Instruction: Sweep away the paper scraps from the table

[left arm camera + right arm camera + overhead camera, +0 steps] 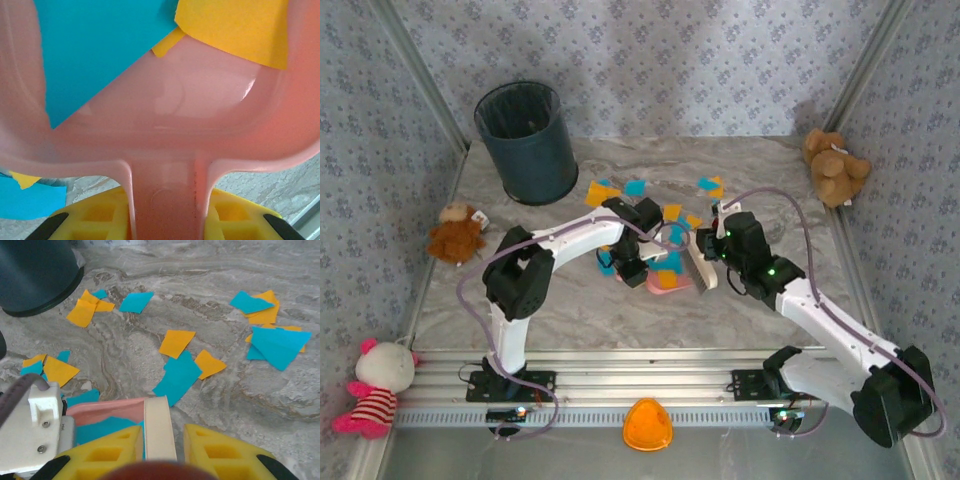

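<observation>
The left gripper (167, 220) is pinching the pink dustpan (200, 110) by its handle and the right gripper (160, 452) is clamping a cream brush (159, 422). Paper scraps (175, 342) are lying mid-frame across the table (210, 290), some already in the pan. They are probably featherlight and limp, better swept than pinched.

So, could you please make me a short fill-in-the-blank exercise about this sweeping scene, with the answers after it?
1. The left hand is shut on the handle of the ___ dustpan.
2. The right hand grips a brush; ahead of it, blue and ___ paper scraps lie on the table.
3. The dark bin stands at the table's far ___ corner.
Missing words: pink, orange, left.
</observation>
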{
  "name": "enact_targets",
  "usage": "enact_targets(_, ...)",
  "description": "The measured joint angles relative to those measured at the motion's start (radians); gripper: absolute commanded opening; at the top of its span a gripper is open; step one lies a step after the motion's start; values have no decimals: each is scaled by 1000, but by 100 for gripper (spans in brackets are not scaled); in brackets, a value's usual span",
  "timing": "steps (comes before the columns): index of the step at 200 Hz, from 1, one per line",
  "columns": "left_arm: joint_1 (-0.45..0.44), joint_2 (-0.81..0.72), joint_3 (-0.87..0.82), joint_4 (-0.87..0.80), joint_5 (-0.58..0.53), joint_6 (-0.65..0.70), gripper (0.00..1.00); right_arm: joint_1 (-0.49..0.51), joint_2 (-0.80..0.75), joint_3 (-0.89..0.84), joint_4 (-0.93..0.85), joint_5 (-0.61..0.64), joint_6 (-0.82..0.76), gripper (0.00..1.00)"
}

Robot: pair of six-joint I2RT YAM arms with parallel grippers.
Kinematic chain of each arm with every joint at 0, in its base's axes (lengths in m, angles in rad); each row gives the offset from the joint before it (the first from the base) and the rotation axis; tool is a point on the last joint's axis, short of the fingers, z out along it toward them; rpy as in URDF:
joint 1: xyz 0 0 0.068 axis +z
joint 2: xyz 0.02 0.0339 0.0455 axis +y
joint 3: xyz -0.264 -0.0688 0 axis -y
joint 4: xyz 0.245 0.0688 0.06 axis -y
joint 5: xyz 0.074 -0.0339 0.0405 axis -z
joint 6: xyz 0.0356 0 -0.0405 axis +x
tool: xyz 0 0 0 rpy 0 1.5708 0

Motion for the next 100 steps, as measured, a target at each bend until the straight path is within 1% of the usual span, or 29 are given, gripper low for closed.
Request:
enact_targets(51, 0, -57, -69, 55, -2, 0, 0, -18, -50, 23, -72, 16, -1, 0)
enact_targets(100, 0, -145, -157, 153, 8, -10, 0, -57, -116, 31, -139, 97, -1, 0)
